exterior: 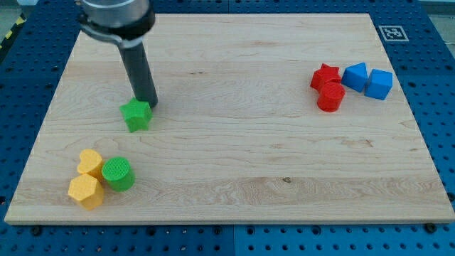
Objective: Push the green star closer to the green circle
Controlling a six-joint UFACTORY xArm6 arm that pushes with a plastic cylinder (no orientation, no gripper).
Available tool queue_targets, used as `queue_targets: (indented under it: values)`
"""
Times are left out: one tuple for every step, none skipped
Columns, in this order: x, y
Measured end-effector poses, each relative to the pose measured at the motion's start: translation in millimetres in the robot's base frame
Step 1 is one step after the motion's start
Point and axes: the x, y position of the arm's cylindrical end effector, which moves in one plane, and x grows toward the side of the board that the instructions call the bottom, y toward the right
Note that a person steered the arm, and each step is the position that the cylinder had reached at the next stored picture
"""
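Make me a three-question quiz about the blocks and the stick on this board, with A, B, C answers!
1. Where is my tip?
A. Just above the green star, at its upper right edge
B. Beside the blue blocks
C. On the yellow blocks

2. How many red blocks are there?
A. One
B. Two
C. Four

3. What touches the green circle?
A. A yellow block
B. The green star
C. A red block

Answers: 1 A, the rod ends at the star's top edge. 2 B, a pair sits at the right. 3 A, yellow blocks press against its left side.
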Motion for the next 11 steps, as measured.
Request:
queue_targets:
  values:
    - [2.0, 6.7]
    - [-19.7, 6.6]
    - [-26.1, -6.1]
    - [-2.5, -7.6]
    - [42.3, -7.6]
    - [70.3, -7.6]
    - [73.9, -7.6]
    - [69.9, -7.6]
    - [47.8, -7.6]
    - [38.1, -13.7]
    - [38.3, -31.1]
